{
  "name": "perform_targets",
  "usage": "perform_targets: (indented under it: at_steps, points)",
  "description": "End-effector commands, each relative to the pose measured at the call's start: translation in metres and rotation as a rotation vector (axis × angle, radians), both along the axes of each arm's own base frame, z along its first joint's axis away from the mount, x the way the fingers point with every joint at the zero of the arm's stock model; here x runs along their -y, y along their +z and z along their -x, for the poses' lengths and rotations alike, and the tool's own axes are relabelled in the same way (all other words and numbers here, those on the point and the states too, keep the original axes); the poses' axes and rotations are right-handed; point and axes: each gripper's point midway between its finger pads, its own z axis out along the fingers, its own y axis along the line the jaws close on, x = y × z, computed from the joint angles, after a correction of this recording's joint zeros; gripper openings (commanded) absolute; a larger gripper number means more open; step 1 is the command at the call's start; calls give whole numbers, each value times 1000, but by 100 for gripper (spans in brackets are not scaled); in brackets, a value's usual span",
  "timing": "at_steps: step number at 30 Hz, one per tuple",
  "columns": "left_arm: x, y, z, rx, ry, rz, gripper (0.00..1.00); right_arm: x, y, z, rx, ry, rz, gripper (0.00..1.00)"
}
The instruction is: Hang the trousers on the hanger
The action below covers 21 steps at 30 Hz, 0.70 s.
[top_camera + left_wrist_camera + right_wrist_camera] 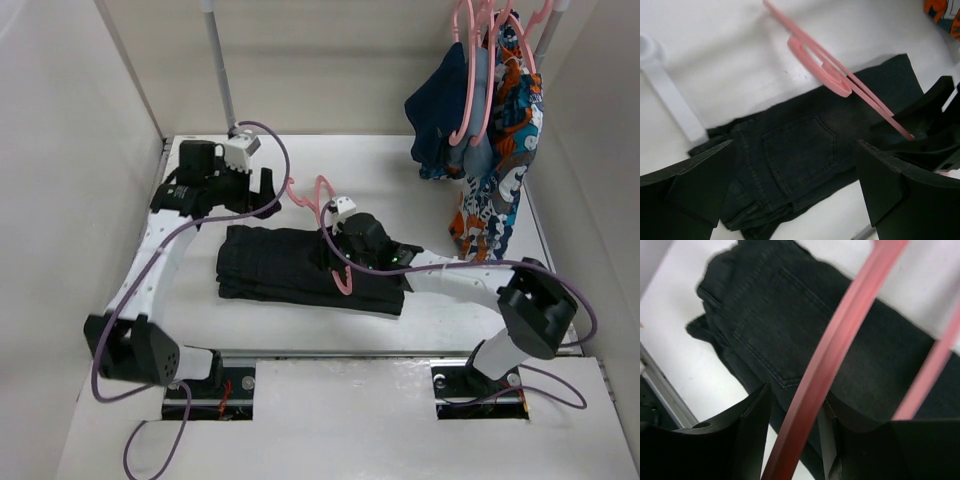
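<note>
The black trousers point(290, 265) lie folded flat on the white table, a back pocket facing up; they also show in the left wrist view point(805, 150) and the right wrist view point(785, 305). The pink hanger point(322, 200) slants over the trousers, hook toward the back, and also shows in the left wrist view point(830, 70). My right gripper point(345, 258) is shut on the hanger's bar point(840, 340) above the trousers' middle; the bar runs between its fingers point(797, 400). My left gripper point(245, 195) is open and empty, above the trousers' back left edge point(794, 145).
A clothes rack stands at the back, with a white pole point(218, 60). Pink hangers at the back right carry a navy garment point(445, 120) and a patterned blue-orange-white garment point(500, 170). White walls enclose the table on three sides.
</note>
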Motion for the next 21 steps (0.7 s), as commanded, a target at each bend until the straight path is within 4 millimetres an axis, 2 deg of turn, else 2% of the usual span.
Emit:
perform_targets:
  at_steps: [1,2,3,5,6,7,12,14,16,20,21]
  points:
    - [17,-31,2,-174,-16,60,100,-23,5,0,-2,-4,-102,0]
    - [18,-36,0,-195,-10,63,100,-27,-1,5,-11,9,-91,0]
    - [18,-49,0,-238,-3,62,100,-31,-14,9,-40,13,-77,0]
    - [23,-52,-1,-257,-18,89,100,-36,-34,15,-78,27,-50,0]
    - [25,-55,-1,-271,-24,93,100,-37,-34,16,-82,35,-52,0]
    - [25,-54,-3,-271,-16,102,100,-37,-42,16,-99,30,-42,0]
    - [33,-48,-9,-275,-37,139,100,-43,-46,25,-112,47,-38,0]
    - [33,-57,-11,-303,-35,135,100,-41,-50,27,-117,47,-31,0]
    - [34,-57,-14,-303,-35,135,100,-41,-50,27,-117,47,-31,0]
    - [36,-76,-20,-359,-38,135,69,-39,-55,30,-120,62,-19,0]
    - [36,-79,-20,-368,-37,133,47,-39,-55,30,-112,67,-13,0]
